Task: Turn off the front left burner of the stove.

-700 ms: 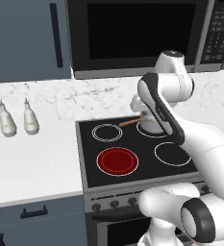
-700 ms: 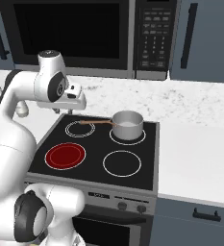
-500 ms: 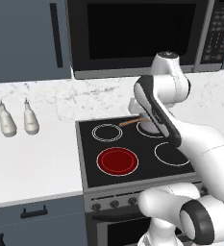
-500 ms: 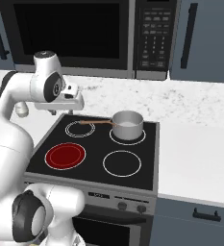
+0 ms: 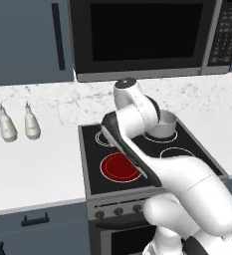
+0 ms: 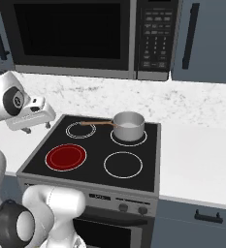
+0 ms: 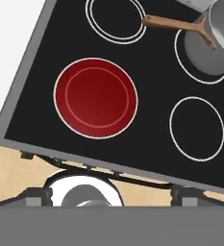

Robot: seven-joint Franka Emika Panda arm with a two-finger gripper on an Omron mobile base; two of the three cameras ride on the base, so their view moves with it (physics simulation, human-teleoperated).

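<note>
1. Pincer [image 6: 37,125] raised over the left edge of the stove [image 6: 148,160], at the end of the arm in the right base view; seen side-on and small there, so whether its fingers stand apart or together cannot be told, and nothing seen held.
2. Front left burner [image 6: 66,157] lit, glowing red inside its double white ring; lies below the pincer and a little toward the front and right of it, well apart in height. Looked down on from above in the hand view [image 7: 96,98], left of centre.
3. Knobs [image 6: 132,209] set in a row on the grey steel front, below the front edge of the cooktop; several visible in the left base view [image 5: 118,211] too. Which knob governs the front left burner not legible from any view.
4. Step in hand judged as the approach: no contact with any knob, burner not yet off.
5. Next move judged to call for lowering the hand past the front edge, turning it to face the panel, and closing on the correct knob.
6. Saucepan [image 6: 128,127] on the rear right ring, wooden handle pointing left; clear of the likely path.
</note>
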